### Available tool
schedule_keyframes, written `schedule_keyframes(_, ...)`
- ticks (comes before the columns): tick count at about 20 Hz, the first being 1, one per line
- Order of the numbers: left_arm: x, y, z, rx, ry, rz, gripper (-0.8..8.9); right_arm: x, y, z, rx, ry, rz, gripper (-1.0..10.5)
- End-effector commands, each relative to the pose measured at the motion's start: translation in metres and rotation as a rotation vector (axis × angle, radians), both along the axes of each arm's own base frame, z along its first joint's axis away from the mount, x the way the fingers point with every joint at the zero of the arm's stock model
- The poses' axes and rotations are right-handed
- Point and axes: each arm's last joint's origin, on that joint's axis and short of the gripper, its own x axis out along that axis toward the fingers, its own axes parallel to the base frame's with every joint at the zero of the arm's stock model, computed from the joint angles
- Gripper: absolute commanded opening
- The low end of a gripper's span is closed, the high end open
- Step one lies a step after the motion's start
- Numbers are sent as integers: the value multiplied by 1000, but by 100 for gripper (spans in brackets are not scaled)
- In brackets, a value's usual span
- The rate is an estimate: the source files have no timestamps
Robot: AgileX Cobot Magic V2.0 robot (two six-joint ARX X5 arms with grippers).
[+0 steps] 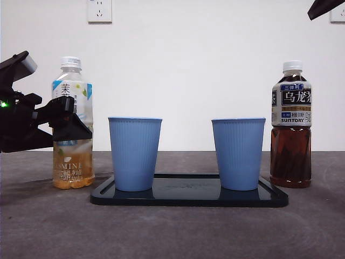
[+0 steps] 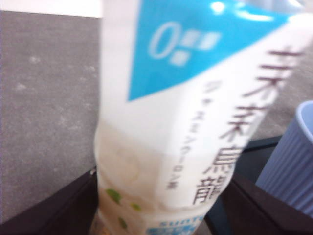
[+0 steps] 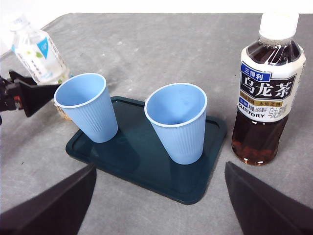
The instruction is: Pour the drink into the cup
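Observation:
A jasmine tea bottle (image 1: 73, 162) with a white cap stands on the table left of a dark tray (image 1: 188, 195). My left gripper (image 1: 67, 116) comes in from the left and is closing on the bottle's middle; in the left wrist view the bottle (image 2: 161, 122) fills the space between the jaws. Two empty blue cups (image 1: 134, 154) (image 1: 237, 154) stand upright on the tray. My right gripper (image 3: 160, 166) is open and empty, high above the table's near side, looking down on both cups (image 3: 88, 105) (image 3: 178, 125).
A dark oolong tea bottle (image 1: 291, 140) stands capped on the table right of the tray, also in the right wrist view (image 3: 266, 98). The right arm shows only as a black tip (image 1: 323, 8) at the top right corner. A white wall is behind.

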Motion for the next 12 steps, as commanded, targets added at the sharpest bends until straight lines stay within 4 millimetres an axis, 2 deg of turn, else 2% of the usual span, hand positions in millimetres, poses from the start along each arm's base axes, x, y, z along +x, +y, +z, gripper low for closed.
schedule_keyframes(1, 4, -1, 1, -1, -13, 3, 282, 0, 1, 2, -4, -12, 6, 419)
schedule_keyframes(7, 4, -1, 3, 0, -13, 2, 265, 0, 1, 2, -8, -13, 8, 419)
schedule_keyframes(12, 1, -1, 28, 104, -16, -25, 243, 0, 0, 2, -20, -21, 13, 419)
